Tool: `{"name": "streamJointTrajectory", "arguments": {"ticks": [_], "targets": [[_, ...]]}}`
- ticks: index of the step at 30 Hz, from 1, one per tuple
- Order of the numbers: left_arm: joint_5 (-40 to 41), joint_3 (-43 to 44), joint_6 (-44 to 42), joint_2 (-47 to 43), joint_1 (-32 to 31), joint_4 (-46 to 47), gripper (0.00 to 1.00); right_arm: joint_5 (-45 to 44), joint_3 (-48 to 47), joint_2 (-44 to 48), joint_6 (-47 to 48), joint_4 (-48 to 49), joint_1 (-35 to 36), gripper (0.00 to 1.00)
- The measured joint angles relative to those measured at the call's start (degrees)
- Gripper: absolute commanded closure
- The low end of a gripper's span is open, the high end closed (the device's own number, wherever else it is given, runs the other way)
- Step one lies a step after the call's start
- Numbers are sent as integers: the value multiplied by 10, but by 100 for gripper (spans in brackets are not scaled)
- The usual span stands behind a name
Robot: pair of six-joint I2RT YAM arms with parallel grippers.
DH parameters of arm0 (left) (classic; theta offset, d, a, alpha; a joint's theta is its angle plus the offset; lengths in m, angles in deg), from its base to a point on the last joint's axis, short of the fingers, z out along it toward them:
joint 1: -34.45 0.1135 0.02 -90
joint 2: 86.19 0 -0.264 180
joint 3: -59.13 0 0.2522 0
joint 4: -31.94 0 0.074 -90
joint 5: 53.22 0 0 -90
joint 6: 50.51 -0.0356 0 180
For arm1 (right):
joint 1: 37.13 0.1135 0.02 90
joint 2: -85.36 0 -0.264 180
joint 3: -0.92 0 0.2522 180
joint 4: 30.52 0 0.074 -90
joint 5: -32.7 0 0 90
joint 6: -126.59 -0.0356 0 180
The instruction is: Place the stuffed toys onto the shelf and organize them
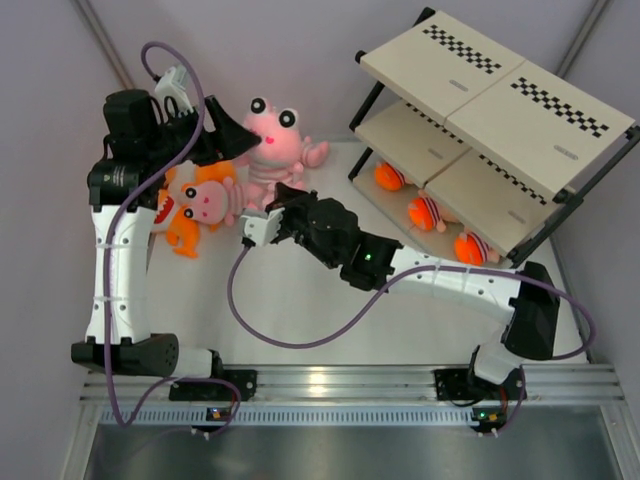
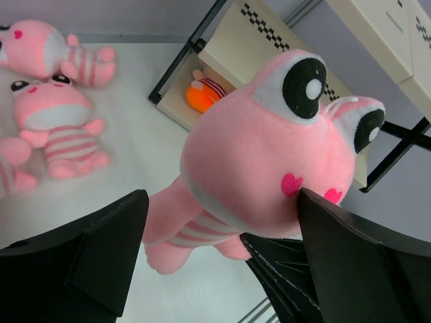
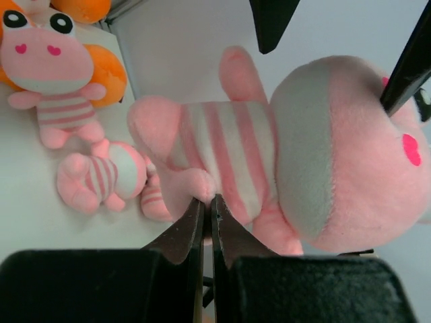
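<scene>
A pink striped stuffed toy (image 1: pixel 270 140) is held up at the table's back left, between both grippers. My right gripper (image 1: pixel 283 195) is shut on one of its limbs, pinched at the fingertips in the right wrist view (image 3: pixel 207 199). My left gripper (image 1: pixel 232 138) is open around the toy's head (image 2: pixel 262 161). Its right finger (image 2: pixel 350 256) touches the cheek and its left finger (image 2: pixel 101 256) stands clear. Three more pink toys (image 2: pixel 57 124) (image 2: pixel 54 47) lie on the table. The shelf (image 1: pixel 500 80) stands at the back right, with three orange toys (image 1: pixel 389 177) (image 1: pixel 425 212) (image 1: pixel 470 248) on its bottom tier.
A pink toy (image 1: pixel 208 195) and an orange toy (image 1: pixel 180 232) lie under my left arm at the table's left. The purple cables loop over the table's middle. The shelf's black frame (image 2: pixel 182 57) stands close to the right of the held toy.
</scene>
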Motion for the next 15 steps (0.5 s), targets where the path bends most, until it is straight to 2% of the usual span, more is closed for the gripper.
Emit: {"name": "streamJointTrajectory", "arguments": {"ticks": [4, 9, 15], "targets": [[7, 46, -24, 7, 5, -25, 1, 18, -7, 11, -34, -33, -8, 100], [86, 167, -103, 10, 12, -54, 1, 85, -36, 45, -100, -102, -54, 100], [206, 210, -196, -6, 12, -90, 1, 206, -184, 46, -171, -234, -149, 100]]}}
